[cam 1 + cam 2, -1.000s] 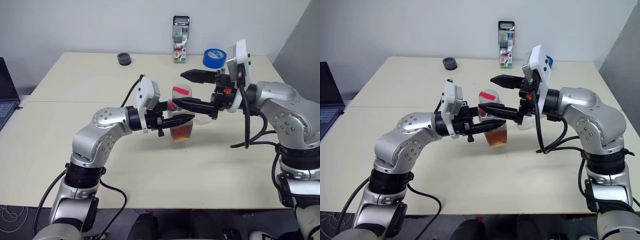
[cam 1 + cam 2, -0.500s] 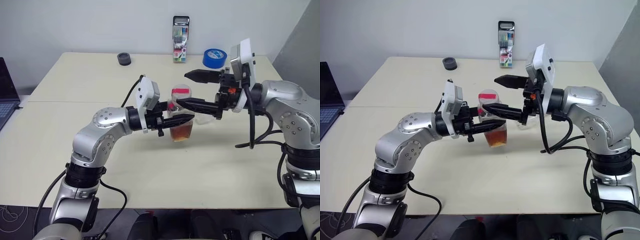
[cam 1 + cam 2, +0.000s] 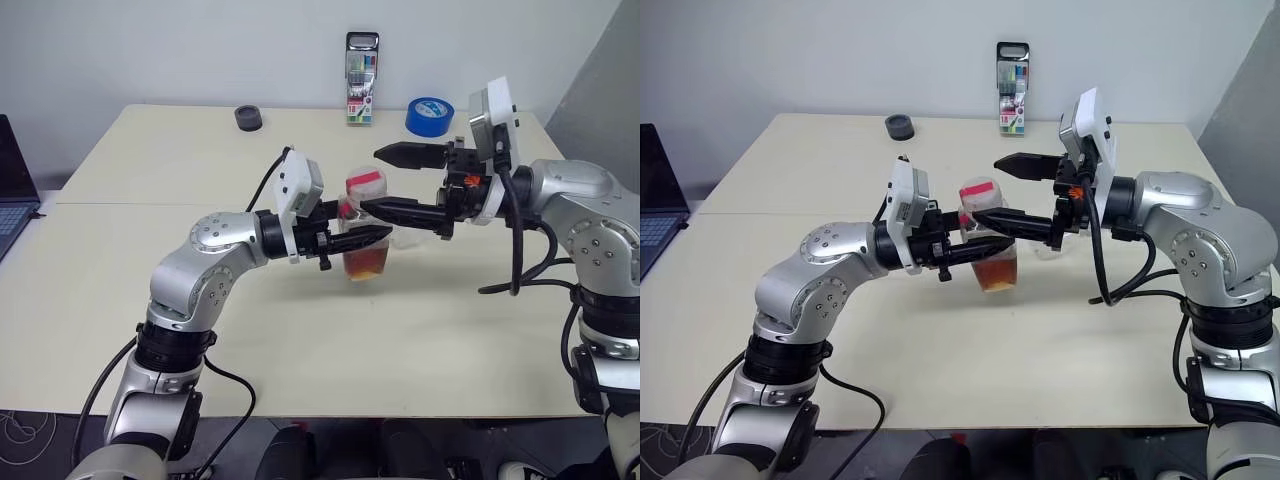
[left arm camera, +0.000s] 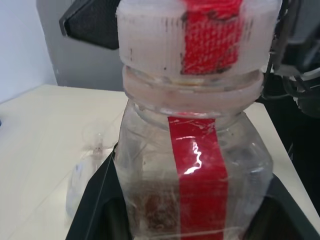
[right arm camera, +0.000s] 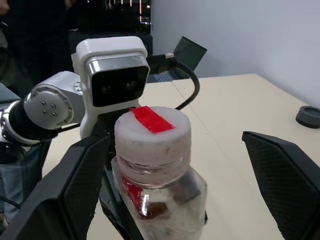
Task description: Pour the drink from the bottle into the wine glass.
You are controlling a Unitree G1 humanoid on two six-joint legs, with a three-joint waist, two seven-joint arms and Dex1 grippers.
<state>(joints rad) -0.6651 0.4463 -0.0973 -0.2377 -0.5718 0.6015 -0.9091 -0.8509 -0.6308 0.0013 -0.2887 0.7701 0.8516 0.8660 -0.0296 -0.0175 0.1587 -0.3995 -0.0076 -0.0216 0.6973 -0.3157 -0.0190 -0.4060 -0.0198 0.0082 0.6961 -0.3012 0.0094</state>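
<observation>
Left eye view: the bottle point(image 3: 365, 236) is held upright in the air above the middle of the table point(image 3: 150, 290), its cap point(image 3: 364, 183) on top, and the left gripper point(image 3: 372, 236) is clenched around its squarish body from the left. The drink point(image 3: 364, 263) sits low in the bottle, reddish-brown, below the black fingers. Coming in level from the right, the right gripper point(image 3: 378, 180) has its jaws spread wide, one finger behind the cap and one in front of it, neither pressing it. In the right wrist view that cap point(image 5: 152, 134) sits between the two fingers point(image 5: 70, 185) with clear gaps on both sides. The wine glass point(image 3: 408, 232) stands just behind and right of the bottle, mostly hidden by the right gripper's lower finger. At the far edge stand a marker pack point(image 3: 361, 78), a blue tape roll point(image 3: 428, 116) and a small dark disc point(image 3: 249, 118).
</observation>
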